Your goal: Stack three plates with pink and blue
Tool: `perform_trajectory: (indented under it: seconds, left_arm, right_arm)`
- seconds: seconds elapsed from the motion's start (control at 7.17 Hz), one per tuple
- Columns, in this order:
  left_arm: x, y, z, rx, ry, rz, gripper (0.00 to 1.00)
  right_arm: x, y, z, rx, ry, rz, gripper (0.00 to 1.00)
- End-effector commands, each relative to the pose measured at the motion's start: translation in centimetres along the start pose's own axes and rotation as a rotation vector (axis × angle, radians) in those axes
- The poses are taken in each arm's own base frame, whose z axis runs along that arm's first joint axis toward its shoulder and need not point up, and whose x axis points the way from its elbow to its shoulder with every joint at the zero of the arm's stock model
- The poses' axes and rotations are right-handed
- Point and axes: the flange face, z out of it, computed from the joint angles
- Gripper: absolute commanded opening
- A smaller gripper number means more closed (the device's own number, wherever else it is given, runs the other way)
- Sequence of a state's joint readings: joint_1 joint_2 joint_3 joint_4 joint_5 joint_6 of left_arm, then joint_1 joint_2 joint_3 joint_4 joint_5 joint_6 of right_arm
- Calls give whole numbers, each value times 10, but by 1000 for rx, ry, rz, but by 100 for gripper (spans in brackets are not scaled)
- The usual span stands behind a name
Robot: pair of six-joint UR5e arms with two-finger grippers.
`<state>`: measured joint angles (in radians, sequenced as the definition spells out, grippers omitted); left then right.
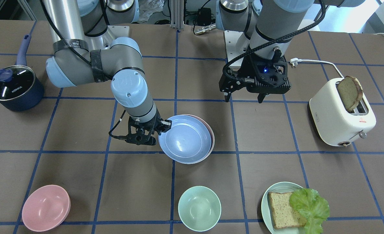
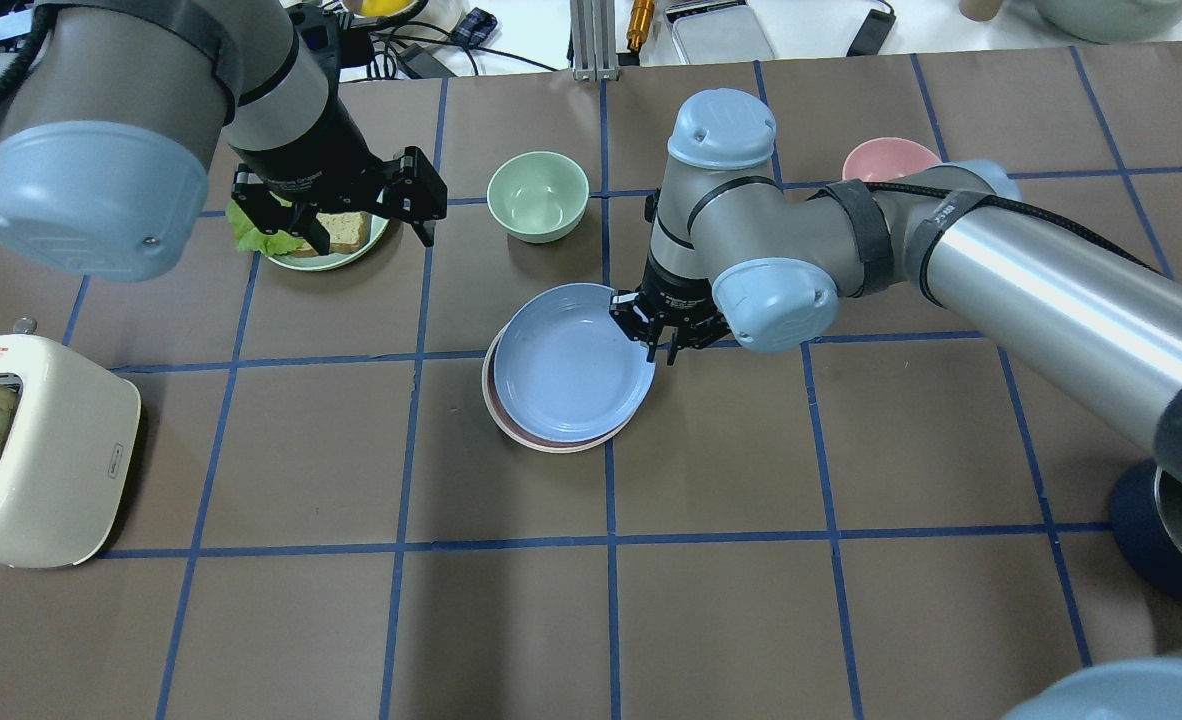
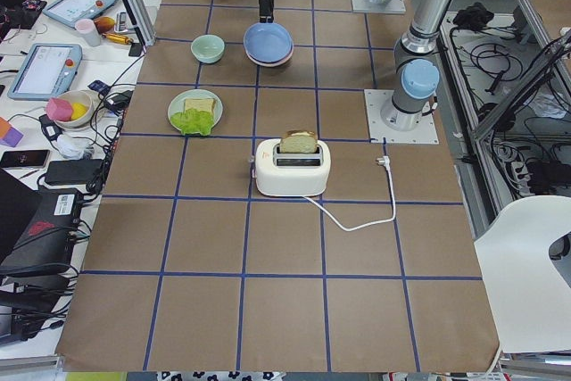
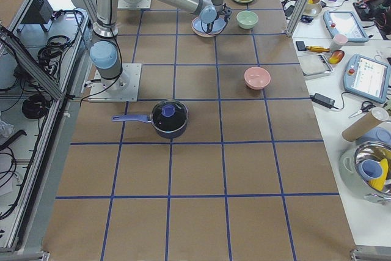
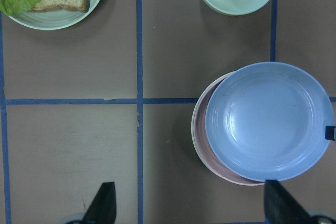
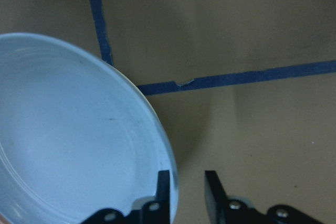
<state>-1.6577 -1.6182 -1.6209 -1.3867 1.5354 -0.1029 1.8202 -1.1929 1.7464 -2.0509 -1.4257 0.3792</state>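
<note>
A periwinkle blue plate [image 1: 184, 138] sits on top of a pale pink plate [image 1: 211, 136] near the table's middle. It is shifted toward my right gripper, so a pink crescent shows, also in the overhead view [image 2: 513, 425] and the left wrist view [image 5: 201, 145]. My right gripper [image 1: 164, 125] has its jaws either side of the blue plate's rim [image 6: 157, 129], one finger inside and one outside, slightly open and opening around it. The cream-white plate is hidden; only a thin pale edge shows under the pink one. My left gripper [image 1: 244, 98] is open and empty, held high.
A pink bowl [image 1: 45, 207] and a mint bowl [image 1: 199, 208] stand along the operators' edge. A mint plate [image 1: 266, 199] there holds bread and lettuce. A toaster [image 1: 338, 123] with a bread slice is on my left. A dark lidded pot [image 1: 13, 87] is on my right.
</note>
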Motion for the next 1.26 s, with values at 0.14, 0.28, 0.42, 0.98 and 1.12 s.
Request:
perform_trajectory:
  seconds: [0.14,0.28,0.42,0.98,1.12]
  left_arm:
    - [-1,0,0,0,-2,1,100]
    - [-1,0,0,1,0,1,100]
    - [0,1,0,-1,0,1,100]
    - [1,2,2,-4,-2,1,100]
    - [0,0,0,-1,0,-4,100]
  right_arm:
    - [27,-48,-64,38,-9,-15,58]
    - [60,-75,-112,14,-1,-19,62]
    - [92,-90,-162,-8,7,-70,63]
    - [127,7,-271,94,28,-221,83]
    - [126,13,-271,212,39,-226,100]
